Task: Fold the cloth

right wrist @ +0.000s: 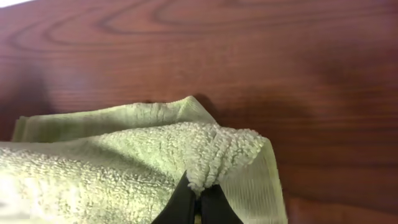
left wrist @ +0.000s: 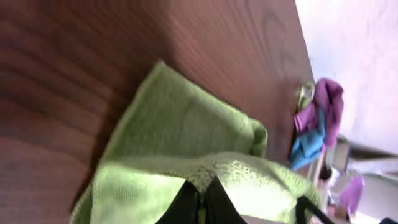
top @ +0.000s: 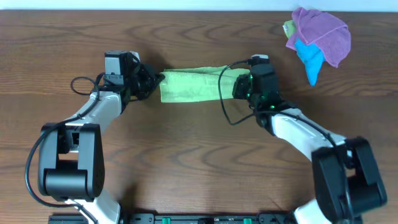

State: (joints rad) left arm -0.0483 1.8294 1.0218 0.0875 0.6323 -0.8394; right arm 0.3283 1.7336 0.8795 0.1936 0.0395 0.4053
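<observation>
- The cloth [top: 193, 84] — light green terry — lies doubled into a long strip, running left to right on the table [top: 199, 162].
- Its upper layer is bunched at both short ends; the lower layer lies flat.

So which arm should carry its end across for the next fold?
Right, marginally: right gripper clearly pinches a raised corner of the green cloth; left gripper also grips, its hold less visible.
</observation>
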